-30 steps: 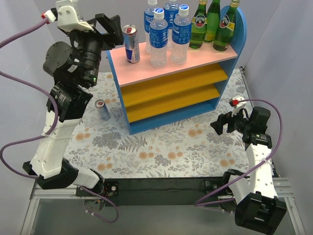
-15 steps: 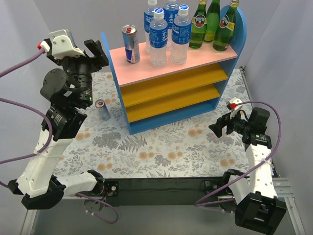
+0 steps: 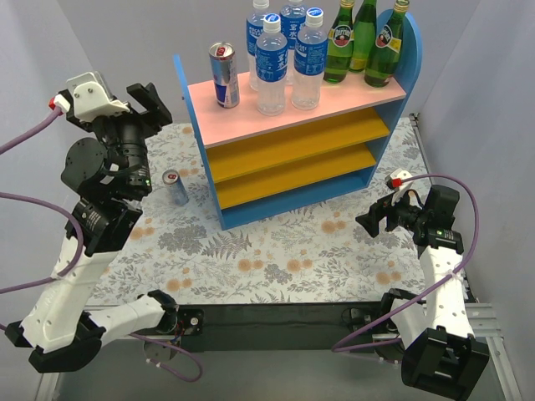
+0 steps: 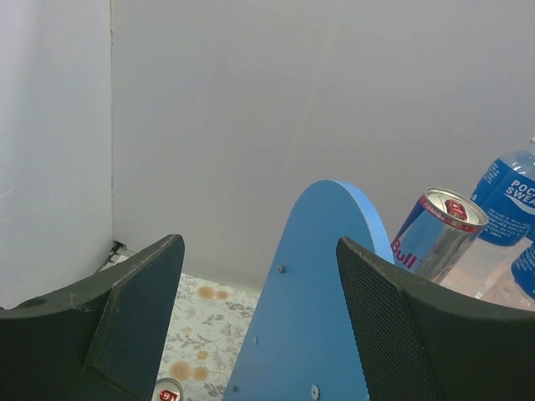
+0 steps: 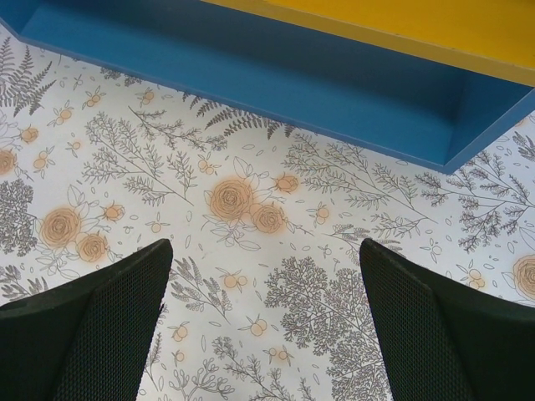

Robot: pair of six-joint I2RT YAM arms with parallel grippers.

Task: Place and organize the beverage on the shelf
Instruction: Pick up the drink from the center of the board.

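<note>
**Top view.** The left end effector (image 3: 149, 98), fingers apart and empty, hangs beside the left side panel of the shelf (image 3: 194, 117). The shelved can (image 3: 223, 75) lies at its 3 o'clock. The second can (image 3: 175, 187) stands near its 6 o'clock on the floral tabletop (image 3: 276, 259). The right end effector (image 3: 368, 219), likewise spread and empty, has the shelf at its 11 o'clock. Four blue-labelled bottles (image 3: 271, 63) and three green bottles (image 3: 361, 38) stand on the pink top board.

**Left wrist view.** One bottle label reads "POC… / SWEA…". The green bottles are out of view.
</note>
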